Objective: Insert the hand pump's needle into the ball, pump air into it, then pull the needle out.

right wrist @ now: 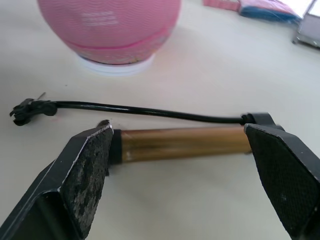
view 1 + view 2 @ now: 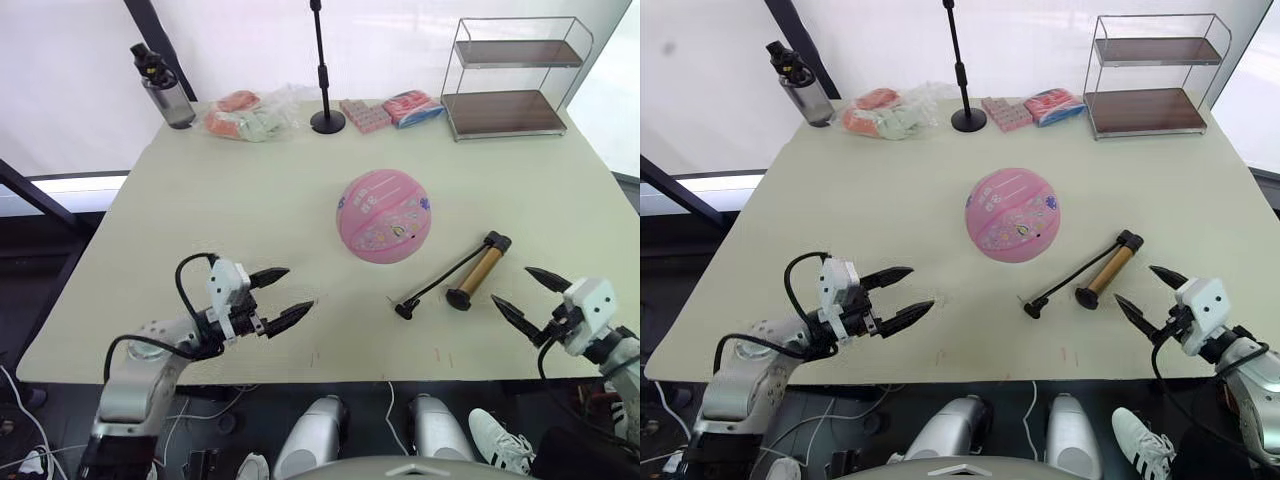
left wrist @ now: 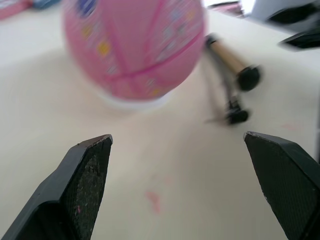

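**Pump and ball at rest on the table, both grippers open and empty**

The ball [image 2: 385, 216] sits near the middle of the table [image 2: 200, 200] on a low white ring [image 1: 116, 66], most of it hidden beneath the ball. To the ball's right and nearer, the hand pump [image 2: 480, 270] lies flat, apart from the ball, its cylinder slanting from near-left to far-right. Its thin black hose [image 2: 440, 283] runs alongside the cylinder to a black fitting on the near-left; the needle [image 1: 41, 96] shows as a faint pin beyond that fitting, too small to make out in the head views. The T-handle cannot be told apart from the end caps.

The left gripper [image 2: 280, 297] hovers over the table's near-left part, jaws wide, holding nothing. The right gripper [image 2: 527, 294] is at the near-right edge, just beside the pump's near end, jaws wide and empty; in its wrist view the fingers [image 1: 80, 175] frame the cylinder without touching it.
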